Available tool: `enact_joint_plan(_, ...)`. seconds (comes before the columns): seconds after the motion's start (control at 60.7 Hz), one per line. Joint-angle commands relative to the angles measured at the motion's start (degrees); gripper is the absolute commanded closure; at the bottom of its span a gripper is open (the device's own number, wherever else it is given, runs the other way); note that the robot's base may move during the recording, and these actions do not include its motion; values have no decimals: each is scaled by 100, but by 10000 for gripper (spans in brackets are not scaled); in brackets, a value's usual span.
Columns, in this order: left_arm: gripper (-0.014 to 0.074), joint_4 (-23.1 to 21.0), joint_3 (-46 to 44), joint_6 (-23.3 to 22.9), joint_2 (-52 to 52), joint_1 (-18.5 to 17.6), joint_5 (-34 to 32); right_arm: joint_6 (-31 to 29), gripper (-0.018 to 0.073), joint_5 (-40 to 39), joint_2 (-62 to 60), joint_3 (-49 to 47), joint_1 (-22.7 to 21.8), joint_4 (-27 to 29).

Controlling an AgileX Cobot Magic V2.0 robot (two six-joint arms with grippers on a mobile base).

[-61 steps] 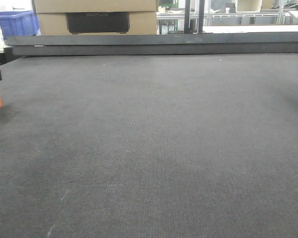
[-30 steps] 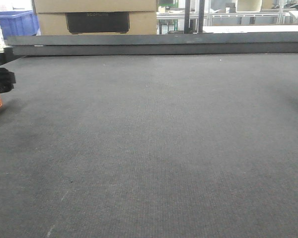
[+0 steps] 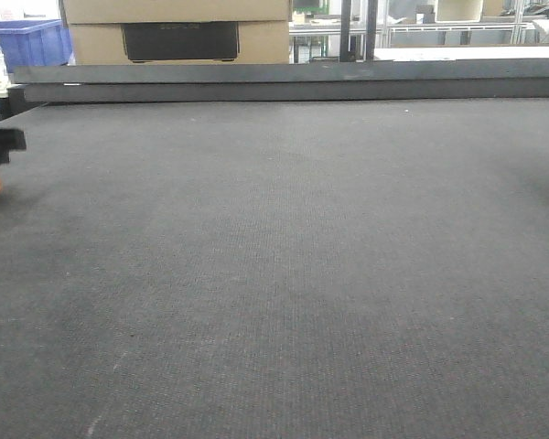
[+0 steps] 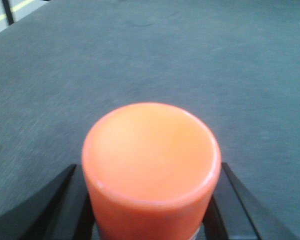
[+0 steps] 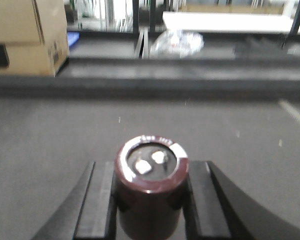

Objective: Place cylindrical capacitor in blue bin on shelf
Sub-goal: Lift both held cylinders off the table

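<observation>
At the far left, the left gripper [image 4: 149, 170] has its jaws closed around an orange cylinder [image 4: 150, 150], close over the dark tabletop [image 3: 302, 256]. Behind the tabletop's back edge stands a blue bin [image 3: 32, 41], and a cardboard box [image 3: 178, 32] is just to the right of it. The right gripper [image 5: 151, 166] grips the cylindrical capacitor [image 5: 150, 185] between its jaws. The capacitor is dark brown, and its end with two metal terminals faces the wrist camera.

We hold our left gripper [image 4: 151, 215] at the front view's left edge, its black fingers [image 4: 55, 205] closed on an orange cylinder [image 4: 150, 150], while our right gripper [image 5: 151, 205] clamps a dark-red capacitor [image 5: 151, 172] between its pads [image 5: 97, 205].
</observation>
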Motion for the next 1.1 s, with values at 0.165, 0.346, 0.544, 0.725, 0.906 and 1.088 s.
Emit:
enact_joint_plan(0.165,707,888,-403,-33,-1736,9,2534,-2,575,1218,-61,-379,11,3)
enact_joint_plan(0.346,707,1015,-1048,-23,-2790,9,4685,-191,576,1736,-61,-389,114,-61)
enact_joint_plan(0.544,707,1099,-1436,13,-3829,9,6075,-200,575,2088,-227,-389,630,-61)
enact_joint_plan(0.725,707,1103,-1436,54,-4759,9,6793,-200,575,2319,-756,-389,1079,-61)
enact_joint_plan(0.906,707,1103,-1436,212,-5505,9,7397,-200,575,2890,-1506,-389,1150,-12)
enact_joint_plan(1.088,707,975,-1436,212,-5912,9,7585,-200,575,3054,-2308,-389,1150,-12)
